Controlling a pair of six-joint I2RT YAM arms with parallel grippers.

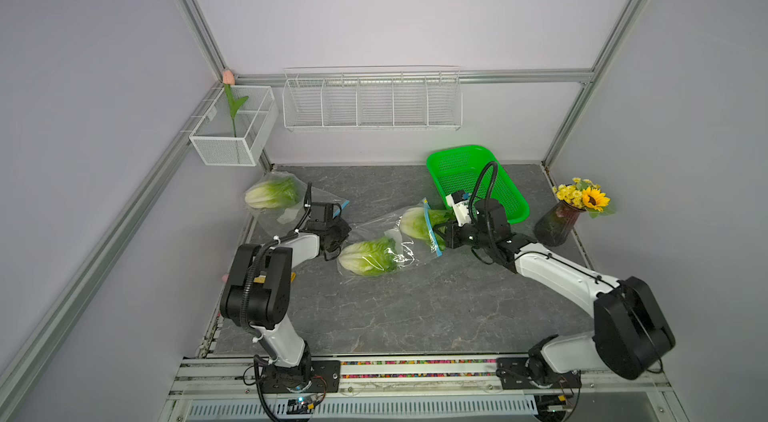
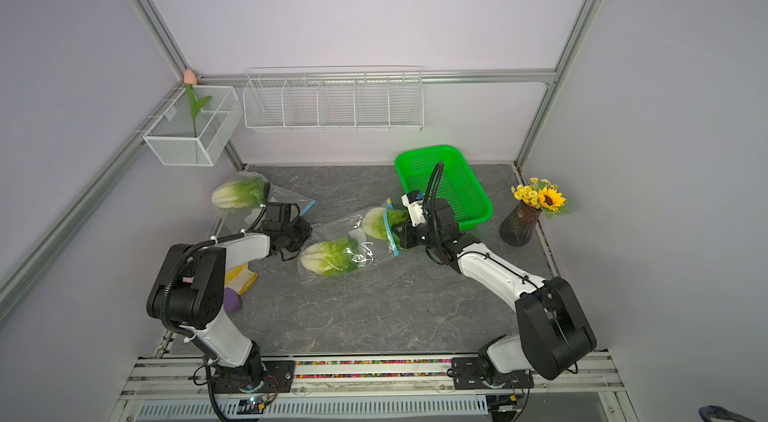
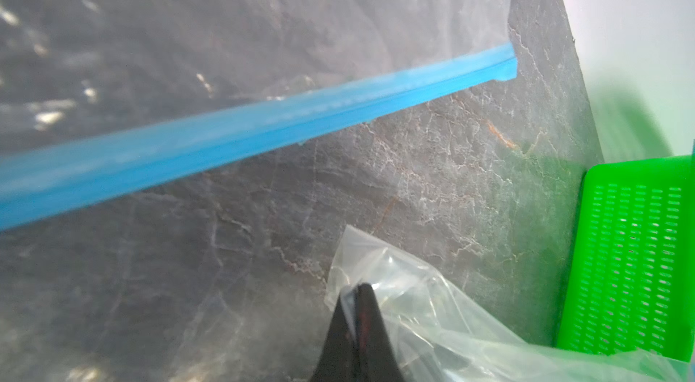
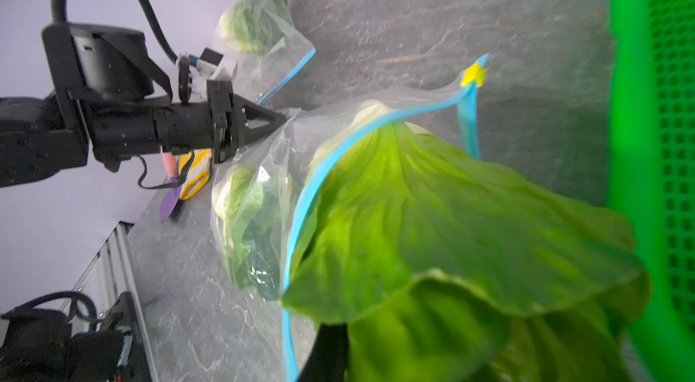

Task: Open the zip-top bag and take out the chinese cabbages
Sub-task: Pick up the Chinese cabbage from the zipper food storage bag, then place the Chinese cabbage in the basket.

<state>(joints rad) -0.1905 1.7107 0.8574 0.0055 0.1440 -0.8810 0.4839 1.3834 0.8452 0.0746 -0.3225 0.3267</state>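
A clear zip-top bag (image 1: pixel 384 233) with a blue zip lies mid-table, its mouth open toward the right. One chinese cabbage (image 1: pixel 368 259) lies inside it. Another cabbage (image 1: pixel 417 221) sticks leaves-first out of the mouth (image 4: pixel 432 218). My right gripper (image 1: pixel 441 232) is shut on those leaves; in the right wrist view the leaves hide most of the right gripper (image 4: pixel 349 354). My left gripper (image 1: pixel 345 235) is shut on the bag's closed far corner, with clear film (image 3: pixel 413 286) pinched between its fingertips (image 3: pixel 370 308). A second bag (image 1: pixel 293 208) at the far left holds a third cabbage (image 1: pixel 272 193), and its zip (image 3: pixel 263 128) is closed.
A green plastic basket (image 1: pixel 505 185) stands just behind the right gripper. A dark vase of yellow flowers (image 1: pixel 557 224) is at the right edge. A yellow cloth (image 2: pixel 241 278) and a purple object (image 2: pixel 232 301) lie by the left arm. White wire baskets (image 1: pixel 372 102) hang on the back wall.
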